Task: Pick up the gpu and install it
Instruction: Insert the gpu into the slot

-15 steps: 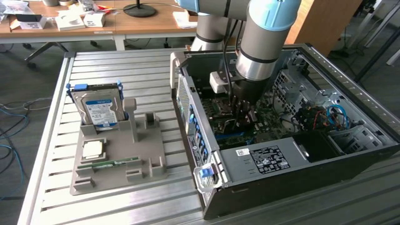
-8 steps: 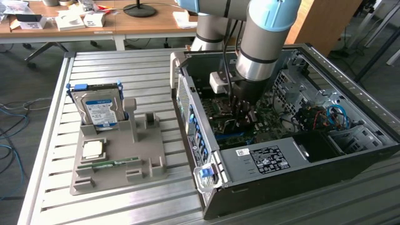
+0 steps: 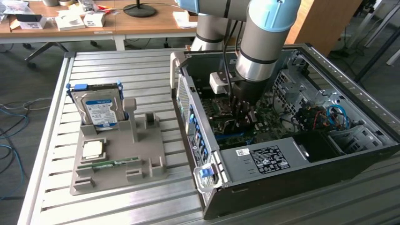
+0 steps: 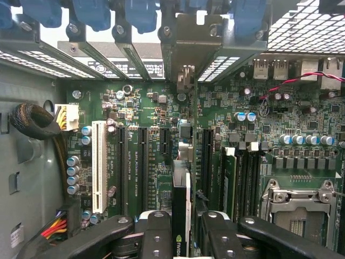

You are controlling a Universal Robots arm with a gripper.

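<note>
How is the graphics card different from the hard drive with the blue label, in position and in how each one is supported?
1. The gpu is inside the computer case, above the motherboard; the hard drive is outside, on the grey holder.
2. The gripper holds the gpu between its fingers; the hard drive stands alone in a slot of the holder.

Both stand on edge.

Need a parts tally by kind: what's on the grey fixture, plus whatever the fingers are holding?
hard drive: 1, on the fixture
CPU chip: 1, on the fixture
memory stick: 1, on the fixture
gpu: 1, edge-on between the fingers over the motherboard
Total: 4
</note>
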